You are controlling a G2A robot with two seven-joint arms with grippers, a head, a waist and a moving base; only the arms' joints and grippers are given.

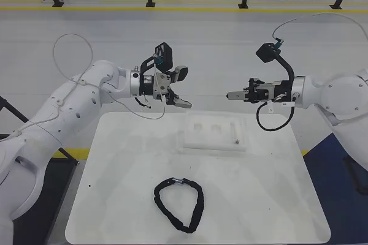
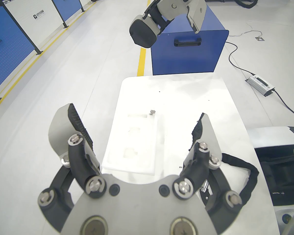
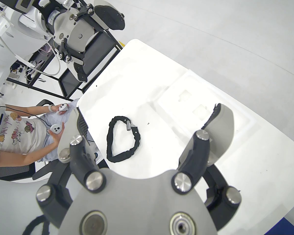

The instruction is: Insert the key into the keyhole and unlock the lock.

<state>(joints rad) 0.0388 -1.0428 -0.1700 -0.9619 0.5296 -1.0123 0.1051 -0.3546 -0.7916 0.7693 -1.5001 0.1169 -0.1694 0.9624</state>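
A black fabric-covered chain lock point(image 1: 178, 204) lies in a loop near the front of the white table point(image 1: 110, 184), its metal lock body point(image 1: 176, 181) at the far side of the loop. The small key point(image 1: 237, 139) rests in a white foam tray point(image 1: 216, 136) at the table's back. My left gripper point(image 1: 184, 89) hangs open above the back left edge, beside the tray. My right gripper point(image 1: 233, 96) hovers above the tray's far side. In the left wrist view my left gripper point(image 2: 136, 111) is open over the tray point(image 2: 132, 145) and key point(image 2: 152, 111). My right gripper point(image 3: 147, 107) is open, with the chain lock point(image 3: 122, 140) below.
The tray point(image 3: 205, 94) has several shallow cut-out pockets. A blue cabinet point(image 2: 186, 50) stands on the floor beyond the table's right side, with a power brick and cables point(image 2: 261, 85) nearby. A black frame point(image 3: 88, 74) stands off the table's left side.
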